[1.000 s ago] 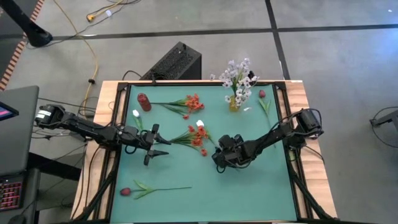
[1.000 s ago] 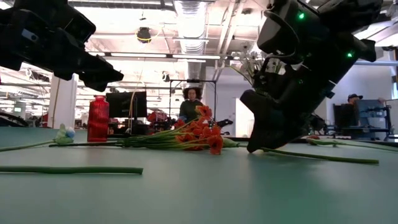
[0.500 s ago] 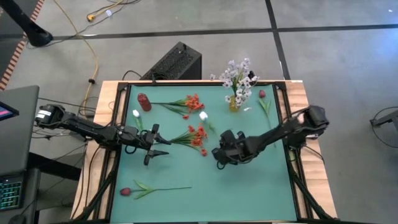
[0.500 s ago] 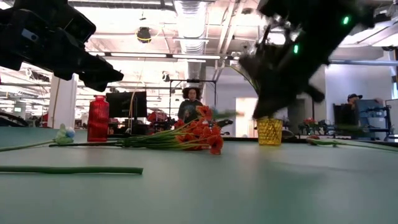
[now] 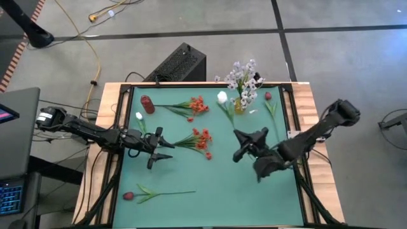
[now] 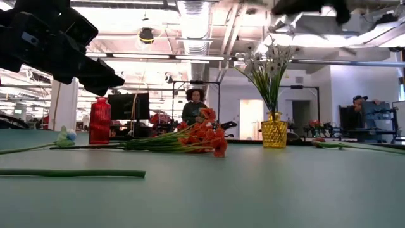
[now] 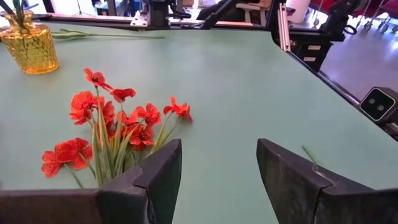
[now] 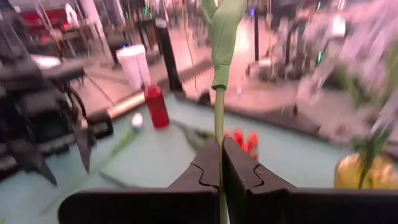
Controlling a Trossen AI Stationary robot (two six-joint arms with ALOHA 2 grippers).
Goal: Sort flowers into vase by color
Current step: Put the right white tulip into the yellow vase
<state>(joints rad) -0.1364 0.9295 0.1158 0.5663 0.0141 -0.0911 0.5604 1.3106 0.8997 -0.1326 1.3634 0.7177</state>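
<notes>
The right gripper (image 5: 243, 145) is raised over the right half of the worktop (image 5: 210, 184), its fingers (image 8: 205, 171) clamped on the green stem of a white bud flower (image 5: 222, 97). The blossom is held aloft near the yellow vase (image 5: 240, 105) at the far edge, which contains white sprays (image 5: 241, 76).

The left gripper (image 5: 164, 151) hovers near the left edge with its fingers (image 7: 163, 172) partly open and empty, just beside a red-orange cluster (image 5: 202, 140) lying mid-worktop.

A second red-orange cluster (image 5: 196, 105) lies near the far edge beside the red vase (image 5: 147, 104). A white bud (image 5: 138, 116) lies near the left edge, a dark red bud (image 5: 129, 196) near the front-left corner, and another red bud (image 5: 268, 97) near the far-right corner.
</notes>
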